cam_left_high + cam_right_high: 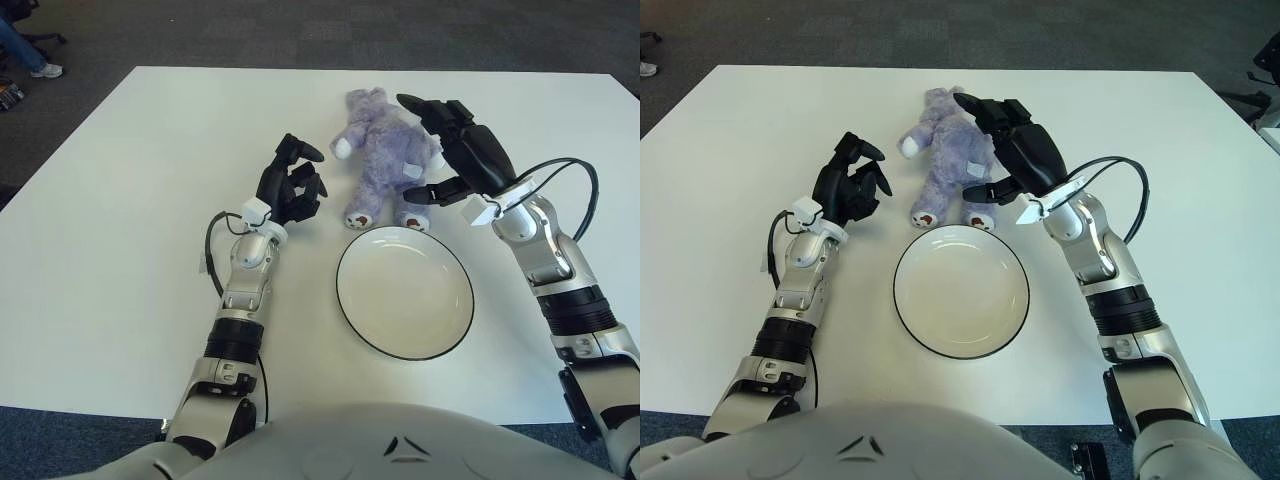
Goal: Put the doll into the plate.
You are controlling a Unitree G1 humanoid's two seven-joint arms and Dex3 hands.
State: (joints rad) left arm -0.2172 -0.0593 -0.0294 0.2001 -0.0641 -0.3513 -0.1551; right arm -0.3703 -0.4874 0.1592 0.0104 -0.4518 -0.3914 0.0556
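Purple plush doll (382,155) lying on the white surface (120,200), at 12 o'clock from the empty white plate (405,292) and just beside its rim. Right hand (462,150) at the doll's 3 o'clock side, fingers (425,105) spread around it, not closed. Left hand (290,182) at the doll's 9 o'clock, apart from it, fingers curled, holding nothing.

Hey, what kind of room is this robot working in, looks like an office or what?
Probably an office or lab: a plain white table on grey carpet, with a seated person's leg and shoe at the far left edge.
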